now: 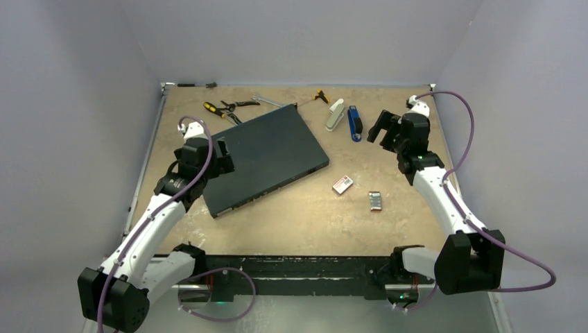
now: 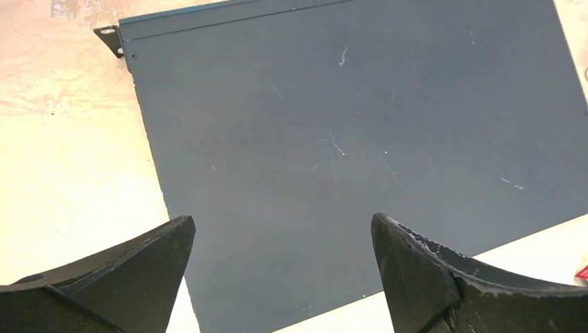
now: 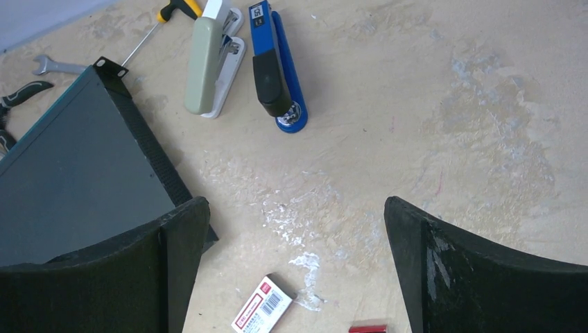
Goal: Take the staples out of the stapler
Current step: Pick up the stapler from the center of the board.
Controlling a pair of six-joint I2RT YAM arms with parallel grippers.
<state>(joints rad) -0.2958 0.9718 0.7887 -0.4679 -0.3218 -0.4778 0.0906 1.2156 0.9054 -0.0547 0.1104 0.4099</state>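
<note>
1. A tan, scuffed table (image 1: pixel 291 222) sits inside pale grey walls, with both arms reaching in from the near edge.
2. The blue stapler (image 1: pixel 354 123) lies toward the far edge, just left of the right gripper (image 1: pixel 381 137) and apart from it. The right wrist view shows it up and to the left of the spread fingers (image 3: pixel 173 263), with bare table between.
3. The right gripper's jaws stand wide apart and hold nothing.
4. The pale grey-green stapler (image 1: pixel 335 115) lies just beside the blue one, on its left, a little further from the right gripper.
5. Both staplers have their long axes running roughly far-to-near, nearly parallel. In the right wrist view the blue stapler's (image 3: pixel 276 69) rounded end faces the gripper (image 3: pixel 297 208).
6. The blue one has a black grip pad on a blue body. The pale stapler (image 3: pixel 208 66) has a grey-green top over a white base, with some metal showing between them.
7. The staples themselves are too small to make out.
8. The left gripper (image 1: pixel 225 156) hovers over the left edge of a dark flat case (image 1: pixel 267 156), well apart from both staplers. Its fingers (image 2: pixel 139 277) are spread, with nothing between them.
9. A small red-and-white box (image 1: pixel 342 184) lies near the case's right corner, and a small greyish item (image 1: pixel 375 201) lies just to its right.
</note>
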